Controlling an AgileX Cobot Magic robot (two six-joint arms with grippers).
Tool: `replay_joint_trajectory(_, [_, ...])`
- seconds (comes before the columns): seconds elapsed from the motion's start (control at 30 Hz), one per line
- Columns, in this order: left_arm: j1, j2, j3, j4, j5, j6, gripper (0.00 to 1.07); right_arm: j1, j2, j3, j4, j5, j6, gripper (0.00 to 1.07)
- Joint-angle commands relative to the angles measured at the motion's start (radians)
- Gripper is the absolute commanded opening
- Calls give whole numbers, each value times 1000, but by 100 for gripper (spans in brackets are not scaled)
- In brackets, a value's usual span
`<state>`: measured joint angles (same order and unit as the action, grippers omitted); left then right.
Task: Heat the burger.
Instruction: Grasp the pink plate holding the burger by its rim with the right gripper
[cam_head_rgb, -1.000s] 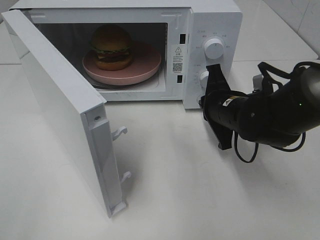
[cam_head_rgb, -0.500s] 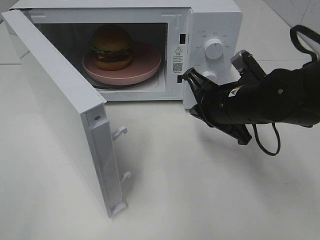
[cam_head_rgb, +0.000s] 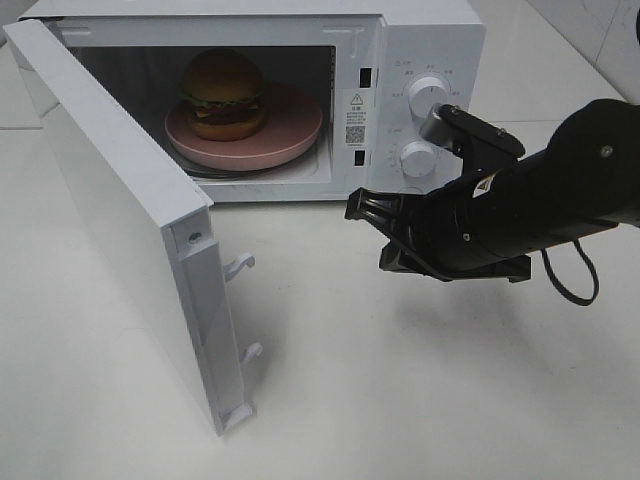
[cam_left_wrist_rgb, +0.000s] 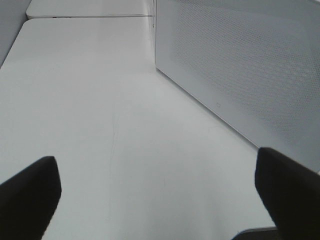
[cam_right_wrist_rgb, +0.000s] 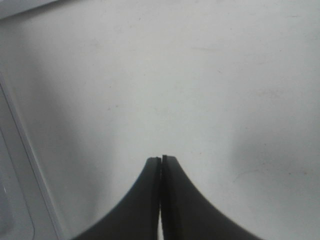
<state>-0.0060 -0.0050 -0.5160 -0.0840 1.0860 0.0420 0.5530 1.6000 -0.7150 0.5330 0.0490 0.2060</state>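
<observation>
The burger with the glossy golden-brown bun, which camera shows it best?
The exterior high view: the burger sits unobstructed on the round pink plate inside the open white microwave. Neither wrist view shows it; they show mainly white tabletop.

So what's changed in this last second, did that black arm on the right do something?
The right gripper pulled away from the lower knob and swung left, ending in front of the microwave, jaws shut on nothing. It took hold of nothing and let nothing go. The burger on its pink plate inside and the open door stayed as they were.
</observation>
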Motion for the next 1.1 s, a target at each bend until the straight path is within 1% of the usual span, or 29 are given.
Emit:
replay_joint_trajectory(0.03, [2,-5,0,-7,-13,-5,98,-6,-23,-1,-44,49,-52,3])
replay_joint_trajectory(0.1, [2,-5,0,-7,-13,-5,98,-6,-36,-18,-88,122,-97,3])
replay_joint_trajectory(0.17, [2,-5,0,-7,-13,-5,98,-6,-38,-26,-101,148,-117,3])
replay_joint_trajectory(0.2, [2,-5,0,-7,-13,-5,98,-6,-39,-53,-125,220,-157,4])
replay_joint_trajectory(0.3, [2,-5,0,-7,-13,-5,98,-6,-39,-66,-133,251,-173,4])
replay_joint_trajectory(0.33, [2,-5,0,-7,-13,-5,98,-6,-39,-96,-147,320,-221,4])
replay_joint_trajectory(0.4, [2,-5,0,-7,-13,-5,98,-6,-39,-111,-154,353,-257,4])
replay_joint_trajectory(0.47, [2,-5,0,-7,-13,-5,98,-6,-39,-157,-182,472,-434,5])
replay_joint_trajectory(0.57, [2,-5,0,-7,-13,-5,98,-6,-39,-170,-192,504,-482,5])
replay_joint_trajectory(0.63, [2,-5,0,-7,-13,-5,98,-6,-39,-214,-236,622,-643,5])
replay_joint_trajectory(0.67, [2,-5,0,-7,-13,-5,98,-6,-39,-214,-236,622,-643,5])
replay_joint_trajectory(0.73, [2,-5,0,-7,-13,-5,98,-6,-39,-238,-270,680,-765,6])
replay_joint_trajectory(0.8, [2,-5,0,-7,-13,-5,98,-6,-39,-244,-277,699,-807,6])
replay_joint_trajectory(0.83, [2,-5,0,-7,-13,-5,98,-6,-39,-248,-292,729,-892,7])
replay_joint_trajectory(0.87, [2,-5,0,-7,-13,-5,98,-6,-39,-248,-292,729,-892,7])
replay_joint_trajectory(0.9, [2,-5,0,-7,-13,-5,98,-6,-39,-248,-312,745,-989,7])
replay_joint_trajectory(0.93, [2,-5,0,-7,-13,-5,98,-6,-39,-248,-312,745,-989,7])
replay_joint_trajectory(0.97, [2,-5,0,-7,-13,-5,98,-6,-39,-248,-323,755,-1048,7])
replay_joint_trajectory(1.0, [2,-5,0,-7,-13,-5,98,-6,-39,-248,-349,769,-1173,8])
replay_joint_trajectory(1.03, [2,-5,0,-7,-13,-5,98,-6,-39,-248,-349,769,-1173,8])
replay_joint_trajectory(1.07, [2,-5,0,-7,-13,-5,98,-6,-39,-248,-359,774,-1224,8])
replay_joint_trajectory(1.1, [2,-5,0,-7,-13,-5,98,-6,-39,-248,-370,780,-1354,9])
